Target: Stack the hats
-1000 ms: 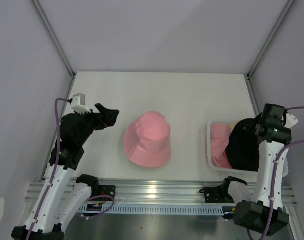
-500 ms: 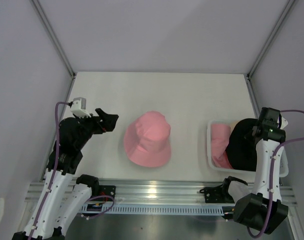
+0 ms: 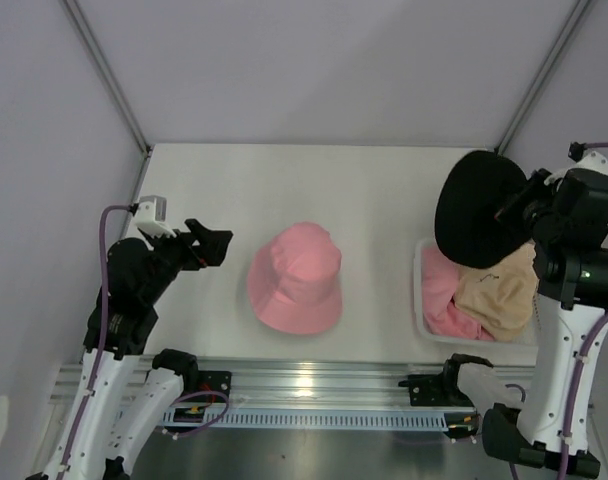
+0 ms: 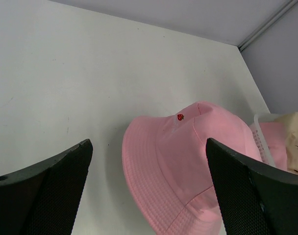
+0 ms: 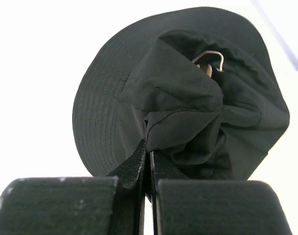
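The right wrist view and the top external view show the right tool (image 5: 149,157) clamped on the black hat (image 5: 139,88), now lifted from the basket (image 3: 418,290); left tool (image 3: 217,246) apart.

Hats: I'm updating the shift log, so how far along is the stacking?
Done: nothing stacked yet; the pink hat sits alone on the table. In hand: the right gripper is shut on the black hat, raised clear of the basket. Remaining: likely place it on the pink hat, then fetch the beige hat from the basket.

No text is legible (pink hat (image 4: 188,161) shows only a red emblem (image 4: 180,117)).
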